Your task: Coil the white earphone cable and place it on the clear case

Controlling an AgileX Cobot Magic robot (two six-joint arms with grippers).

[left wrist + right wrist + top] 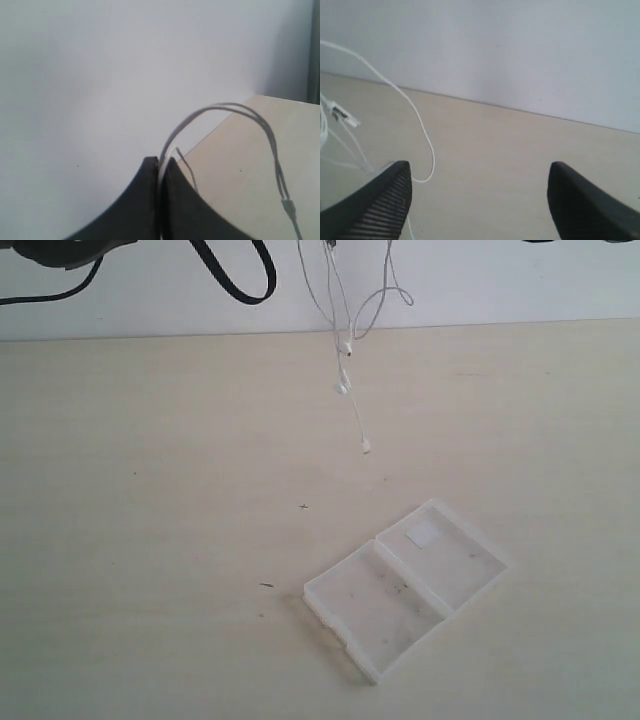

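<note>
Pale beige tabletop (150, 540) runs back to a plain white wall (450, 280) at its far edge. A thin white earphone cable (343, 387) with small earbuds hangs in loose strands over the far middle of the tabletop; its upper end is cut off by the top of the exterior view, and whether its lowest tip touches the surface is hard to tell. A shallow translucent clear case (405, 585) of two hinged plastic halves lies open and flat towards the near edge, right of the middle, well apart from the cable; its farther half bears a small white rectangular patch (424, 533).

Both grippers are out of the exterior view; only thick black cables (240, 285) and small dark parts of the robot show at its top. In the left wrist view the left gripper (160, 167) is raised and faces the wall, its dark fingers pressed together on the white earphone cable (220, 106), which arches out from between them. In the right wrist view the right gripper (480, 167) looks along the tabletop towards the wall, its ribbed fingers (385, 200) spread wide with nothing between them; a loop of the cable (415, 107) hangs just beside one finger, and whether it touches is unclear.
</note>
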